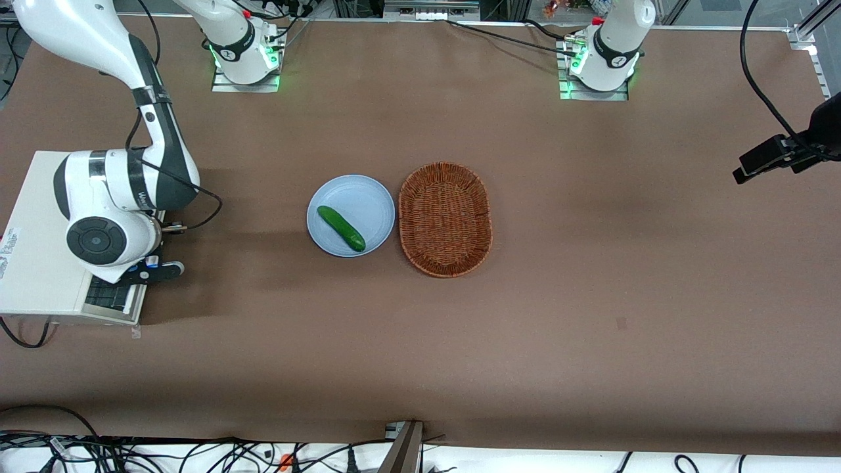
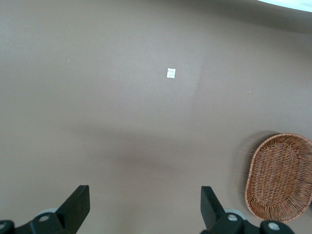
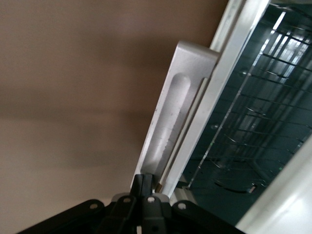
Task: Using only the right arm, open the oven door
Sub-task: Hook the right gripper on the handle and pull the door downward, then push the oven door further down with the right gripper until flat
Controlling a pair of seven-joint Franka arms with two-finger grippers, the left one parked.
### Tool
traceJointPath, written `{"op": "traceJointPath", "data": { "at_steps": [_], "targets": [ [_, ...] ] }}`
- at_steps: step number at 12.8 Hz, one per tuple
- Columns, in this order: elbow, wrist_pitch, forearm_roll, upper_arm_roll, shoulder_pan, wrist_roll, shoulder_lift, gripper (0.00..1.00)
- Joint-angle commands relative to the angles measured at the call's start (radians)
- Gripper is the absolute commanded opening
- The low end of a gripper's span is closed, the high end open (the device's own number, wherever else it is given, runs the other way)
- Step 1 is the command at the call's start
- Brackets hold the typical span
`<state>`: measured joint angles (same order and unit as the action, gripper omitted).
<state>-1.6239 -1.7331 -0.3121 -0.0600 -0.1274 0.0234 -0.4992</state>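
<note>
— Where is the oven door (image 3: 229,122) sitting?
— At the working arm's end of the bench (image 1: 591,295), slightly ajar.
— And the tool (image 3: 145,187)?
— Its fingers are pressing together at the silver handle (image 3: 170,122).

A brown table (image 1: 591,315) carries a cream toaster oven (image 1: 39,263) at frame left, a blue plate (image 1: 374,203) and wicker basket (image 1: 445,219) at centre, with the gripper (image 1: 161,270) at the oven's front.

We see a matt brown table cover (image 1: 591,315), a rough woven wicker basket (image 1: 445,220), a smooth pale-blue plate (image 1: 368,197), the oven door's brushed silver metal handle (image 3: 170,126) and glossy dark glass (image 3: 243,141)
</note>
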Motion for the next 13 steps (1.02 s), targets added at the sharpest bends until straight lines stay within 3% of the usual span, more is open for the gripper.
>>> {"op": "traceJointPath", "data": {
  "at_steps": [1,13],
  "targets": [
    [0.013,-0.132,-0.01,-0.018,0.023,-0.005,-0.091,0.0],
    [0.012,-0.259,0.005,-0.02,0.048,-0.005,-0.194,0.0]
  ]
}}
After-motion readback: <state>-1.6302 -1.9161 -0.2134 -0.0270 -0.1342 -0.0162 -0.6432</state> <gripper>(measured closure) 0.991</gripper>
